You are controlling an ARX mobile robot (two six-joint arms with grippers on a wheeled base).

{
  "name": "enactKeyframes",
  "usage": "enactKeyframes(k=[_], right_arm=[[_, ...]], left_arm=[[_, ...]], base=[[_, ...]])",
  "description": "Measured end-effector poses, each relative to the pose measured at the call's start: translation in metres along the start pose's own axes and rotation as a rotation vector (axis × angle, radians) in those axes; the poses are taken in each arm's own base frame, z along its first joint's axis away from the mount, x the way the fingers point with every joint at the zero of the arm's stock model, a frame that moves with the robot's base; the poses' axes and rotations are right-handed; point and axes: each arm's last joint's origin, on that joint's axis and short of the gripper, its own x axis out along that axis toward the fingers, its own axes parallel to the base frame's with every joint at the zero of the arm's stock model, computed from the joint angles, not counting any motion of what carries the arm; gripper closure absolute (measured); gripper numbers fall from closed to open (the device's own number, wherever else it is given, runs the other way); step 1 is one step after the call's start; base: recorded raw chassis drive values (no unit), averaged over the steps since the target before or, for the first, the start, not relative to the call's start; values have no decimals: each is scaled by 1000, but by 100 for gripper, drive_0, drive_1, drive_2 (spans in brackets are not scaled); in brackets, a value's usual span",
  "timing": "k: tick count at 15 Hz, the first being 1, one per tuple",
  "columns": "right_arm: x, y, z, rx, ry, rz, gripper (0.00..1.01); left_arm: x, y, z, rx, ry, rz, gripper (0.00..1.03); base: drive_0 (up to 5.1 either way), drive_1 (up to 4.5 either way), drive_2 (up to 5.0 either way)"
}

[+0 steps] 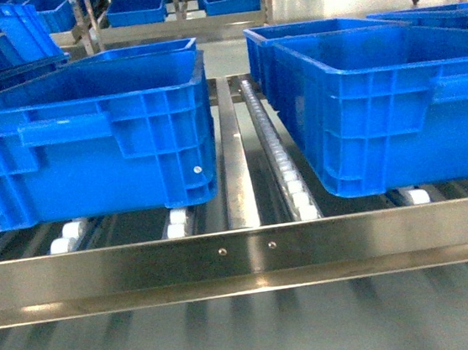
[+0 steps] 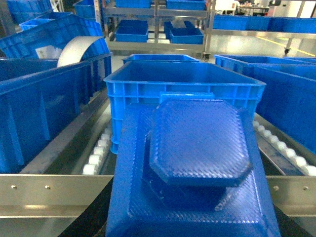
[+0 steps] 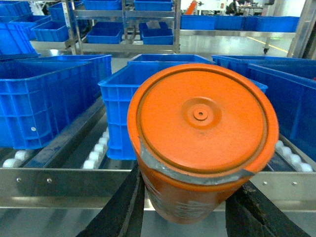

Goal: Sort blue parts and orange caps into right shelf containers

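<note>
A blue part (image 2: pixel 197 148), a textured square block with an octagonal raised top, fills the lower left wrist view. My left gripper (image 2: pixel 190 219) is shut on it, its fingers mostly hidden beneath. One of the right shelf containers (image 2: pixel 182 81) stands open just beyond it. An orange cap (image 3: pixel 200 123), round with a grey band, sits between the black fingers (image 3: pixel 123 207) of my right gripper (image 3: pixel 190 202), which is shut on it. Another blue container (image 3: pixel 116 98) lies behind the cap. The head view shows neither gripper, only two near containers (image 1: pixel 96 148) (image 1: pixel 379 116) on the shelf (image 1: pixel 243 258) and more behind them.
The shelf's steel front rail (image 2: pixel 49 190) crosses behind both held things. White rollers (image 1: pixel 289 177) run between the two near crates. More blue crates (image 2: pixel 44 113) stand to the left, and further racks with crates (image 3: pixel 153 32) stand at the back.
</note>
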Motion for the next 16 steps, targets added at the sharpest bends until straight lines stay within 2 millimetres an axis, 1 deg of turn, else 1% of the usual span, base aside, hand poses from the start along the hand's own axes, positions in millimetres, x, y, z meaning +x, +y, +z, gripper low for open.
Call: enactKeyframes(k=[16], right_arm=[[0, 0, 0, 0, 0, 0, 61]], left_arm=[[0, 0, 0, 0, 0, 1, 60]], base=[[128, 534, -279]])
